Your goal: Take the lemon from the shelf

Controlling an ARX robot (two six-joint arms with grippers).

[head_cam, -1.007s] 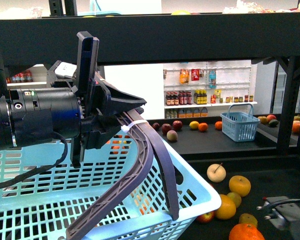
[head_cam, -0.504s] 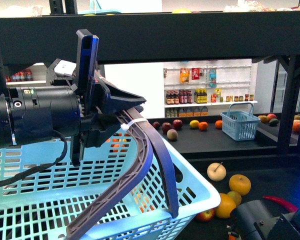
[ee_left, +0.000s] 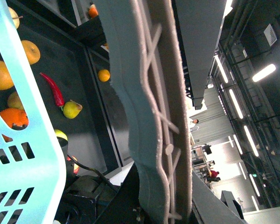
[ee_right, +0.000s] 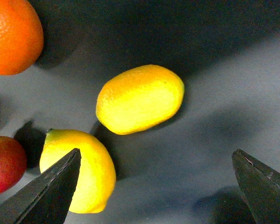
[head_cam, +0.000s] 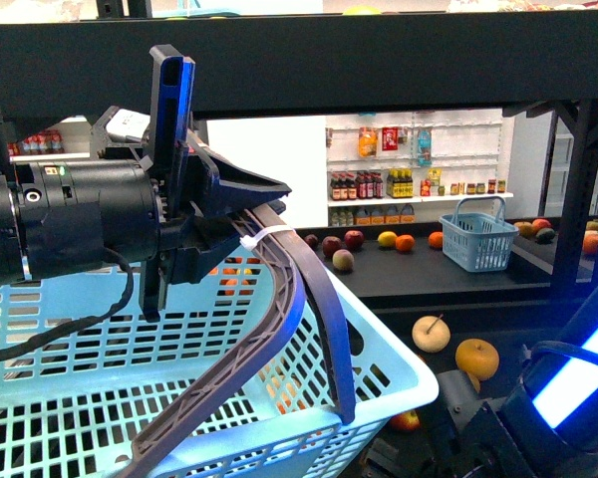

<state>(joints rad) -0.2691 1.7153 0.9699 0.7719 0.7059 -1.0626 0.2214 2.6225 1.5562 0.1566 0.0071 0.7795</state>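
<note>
Zero contact at right gripper (ee_right: 156, 150): spreads wide over lemon (ee_right: 140, 99) on shelf (ee_right: 214, 70); clamps basket handle (head_cam: 289, 309) with left gripper (head_cam: 247, 219) at nine o'clock.

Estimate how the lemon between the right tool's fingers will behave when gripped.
The lemon lies on its side on the flat dark shelf, so a nudge would probably roll it. Its rounded, dimpled skin looks firm, not fragile, yet might squirt from an off-centre pinch by the open right tool.
</note>
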